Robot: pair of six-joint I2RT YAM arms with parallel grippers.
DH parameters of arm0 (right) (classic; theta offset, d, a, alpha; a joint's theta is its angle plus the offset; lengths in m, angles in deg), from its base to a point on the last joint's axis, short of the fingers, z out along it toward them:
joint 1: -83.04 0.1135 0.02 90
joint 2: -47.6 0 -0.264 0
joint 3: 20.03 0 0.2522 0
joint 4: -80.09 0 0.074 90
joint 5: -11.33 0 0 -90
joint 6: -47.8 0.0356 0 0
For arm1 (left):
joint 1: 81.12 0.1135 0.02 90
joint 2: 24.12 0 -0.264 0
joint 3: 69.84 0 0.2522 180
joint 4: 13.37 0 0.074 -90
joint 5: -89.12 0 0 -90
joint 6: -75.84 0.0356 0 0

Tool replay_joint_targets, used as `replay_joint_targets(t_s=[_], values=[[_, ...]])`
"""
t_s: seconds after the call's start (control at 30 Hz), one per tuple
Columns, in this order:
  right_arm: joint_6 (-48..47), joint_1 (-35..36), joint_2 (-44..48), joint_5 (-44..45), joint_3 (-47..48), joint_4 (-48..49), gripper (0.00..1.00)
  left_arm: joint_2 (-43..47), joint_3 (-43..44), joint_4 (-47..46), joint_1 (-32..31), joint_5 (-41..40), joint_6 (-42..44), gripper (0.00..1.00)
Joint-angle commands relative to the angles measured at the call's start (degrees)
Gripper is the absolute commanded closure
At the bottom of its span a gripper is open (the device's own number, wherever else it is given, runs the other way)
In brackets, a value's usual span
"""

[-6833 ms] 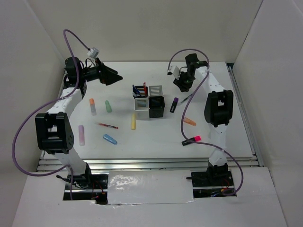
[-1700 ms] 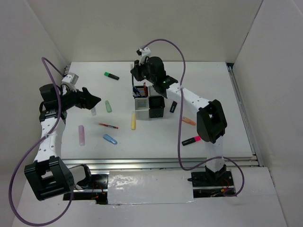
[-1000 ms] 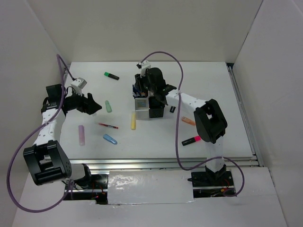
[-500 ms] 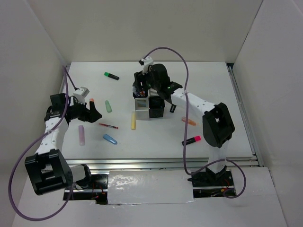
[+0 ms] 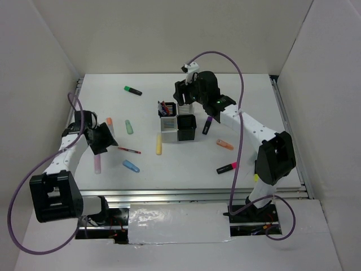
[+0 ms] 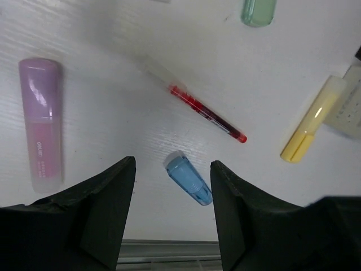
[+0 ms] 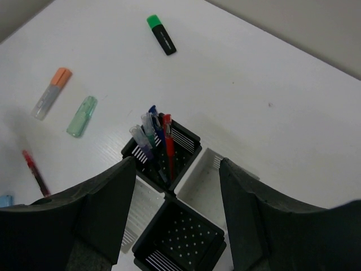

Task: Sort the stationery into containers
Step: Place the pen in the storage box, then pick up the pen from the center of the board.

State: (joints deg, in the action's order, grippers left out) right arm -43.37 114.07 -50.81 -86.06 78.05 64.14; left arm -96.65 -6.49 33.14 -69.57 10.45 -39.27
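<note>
Stationery sort, part done: the left gripper hangs low over the table at lower left of the overhead view. Its jaws are spread wide and hold nothing. The blue marker lies in the gap btwn the two fingers, bottom centre of the left wrist view, and neither finger appears to touch it. Its long axis slants from upper left to lower right, approx. diagonal to the line the jaws close along. A wrist turn will likely be needed for a square pinch across the barrel. Also loose nearby:
- the red pen, just above the blue marker
- the lilac marker, far left
- the yellow marker, far right

The left arm is clearly the nearer one to all of these.

The right gripper hovers above the pen-cup block at centre frame, jaws likewise wide and empty. Several pens stand in the far black cup, and the other three cups look bare. More items, incl. a green-capped highlighter at upper left, lie well apart from both grippers.
</note>
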Motion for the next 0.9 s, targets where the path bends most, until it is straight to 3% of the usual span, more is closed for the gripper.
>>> replay_joint_targets(t_s=[0.0, 0.2, 0.4, 0.87], values=[[-0.5, -0.8, 2.9, -0.7, -0.6, -1.9, 0.32, -4.6, 4.0, 3.8, -3.9, -8.1, -9.7, 0.33], [-0.5, -1.6, 2.7, -1.3, -1.1, -2.6, 0.32, -12.4, 9.6, 5.9, -9.4, -15.7, -14.7, 0.39], [-0.5, -2.6, 2.8, -2.3, -1.9, -2.6, 0.32, -19.8, 14.7, 8.6, -10.2, -19.1, -16.0, 0.4], [-0.4, -4.5, 2.1, -4.3, -2.5, -2.6, 0.32, -29.1, 18.1, 9.1, -11.1, -17.3, -17.9, 0.41]])
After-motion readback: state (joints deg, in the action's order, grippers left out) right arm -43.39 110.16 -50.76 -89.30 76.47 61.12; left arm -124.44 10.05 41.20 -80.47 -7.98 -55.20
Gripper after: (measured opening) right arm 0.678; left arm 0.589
